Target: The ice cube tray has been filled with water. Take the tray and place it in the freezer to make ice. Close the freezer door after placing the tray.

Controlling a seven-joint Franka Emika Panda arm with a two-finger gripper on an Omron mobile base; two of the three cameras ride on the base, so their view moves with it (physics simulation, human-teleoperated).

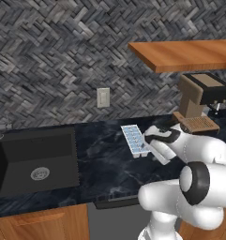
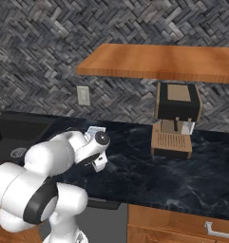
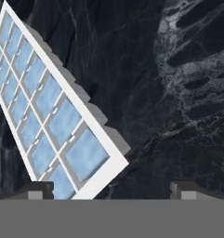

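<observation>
In the left base view, the ice cube tray (image 1: 135, 140) is lying flat on the dark marbled surface (image 1: 105, 164), between the black sink (image 1: 34, 161) on the left and the wooden-based coffee machine (image 1: 201, 101) on the right, with its pale blue water (image 1: 133, 137) showing in the cells. The white arm is reaching over the near right end of the tray, and the claw (image 1: 154, 139) is hanging just beside that end. A light switch plate (image 1: 103, 97) is sitting on the herringbone wall above, and a wooden shelf (image 1: 184, 54) is jutting out at the upper right. In the right base view, the arm is covering most of the tray (image 2: 95, 130), leaving a pale corner peeking above the wrist; the coffee machine (image 2: 175, 118) is standing well apart to the right under the shelf (image 2: 158, 61). In the hand view, the tray (image 3: 53, 116) is slanting across the left half, its near corner lying between the two fingertips (image 3: 36, 189) but closer to the left one. The claw (image 3: 111, 191) is spread wide, released, gripping nothing, with bare surface (image 3: 178, 93) showing between the tips.
</observation>
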